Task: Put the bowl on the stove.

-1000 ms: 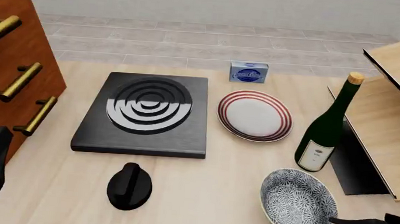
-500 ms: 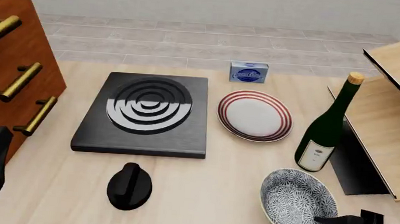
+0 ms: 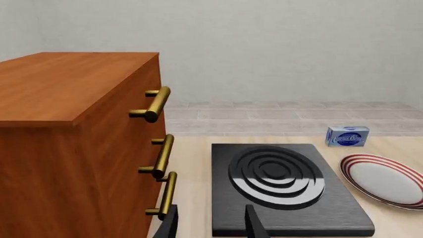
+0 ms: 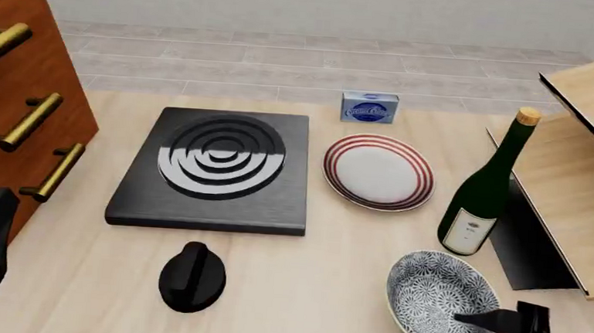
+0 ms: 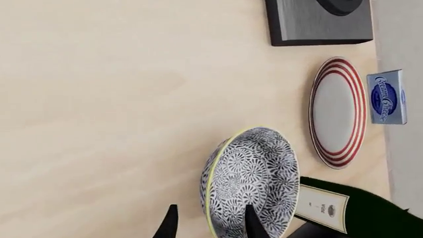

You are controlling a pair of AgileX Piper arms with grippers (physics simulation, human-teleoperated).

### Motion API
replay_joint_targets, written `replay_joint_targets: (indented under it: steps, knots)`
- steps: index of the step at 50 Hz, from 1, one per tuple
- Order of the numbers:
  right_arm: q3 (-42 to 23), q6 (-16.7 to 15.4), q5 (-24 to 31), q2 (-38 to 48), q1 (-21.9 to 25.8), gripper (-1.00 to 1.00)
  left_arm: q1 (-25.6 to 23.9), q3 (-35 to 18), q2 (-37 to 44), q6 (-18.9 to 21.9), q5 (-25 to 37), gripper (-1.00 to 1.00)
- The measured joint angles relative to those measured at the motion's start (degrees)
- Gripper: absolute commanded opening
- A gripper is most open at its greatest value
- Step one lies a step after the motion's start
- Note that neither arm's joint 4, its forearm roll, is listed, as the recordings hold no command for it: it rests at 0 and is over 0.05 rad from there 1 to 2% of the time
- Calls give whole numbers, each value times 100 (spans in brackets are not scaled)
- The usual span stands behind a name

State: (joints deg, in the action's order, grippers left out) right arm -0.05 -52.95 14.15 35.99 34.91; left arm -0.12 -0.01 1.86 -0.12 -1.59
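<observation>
The bowl, blue-grey floral inside with a pale rim, sits upright on the table at the front right, right of the black knob. My right gripper is open at the bowl's near-right rim. In the right wrist view the right gripper straddles the rim of the bowl, one finger inside and one outside. The stove, a black slab with concentric rings, lies at the centre left with nothing on it. My left gripper is open and holds nothing, hanging near the stove's front left corner by the drawers.
A white plate with red rings lies right of the stove, a blue box behind it. A green bottle stands just behind the bowl. A wooden drawer cabinet bounds the left, a wooden shelf the right.
My right gripper has slid left from the table's front right corner to the bowl's rim, one finger now over its inside. The bowl and left arm have not moved.
</observation>
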Motion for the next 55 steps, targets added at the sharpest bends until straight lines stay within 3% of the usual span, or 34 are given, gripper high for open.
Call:
replay_joint_targets:
  steps: [16,17,55]
  knots:
    - [3,45,-343,396,26,100,0,0,1,0,-1,100]
    - [3,48,-347,402,29,-100,0,0,1,0,0,100]
    - [5,-129,202,-265,114,-100,-1,0,1,0,0,100]
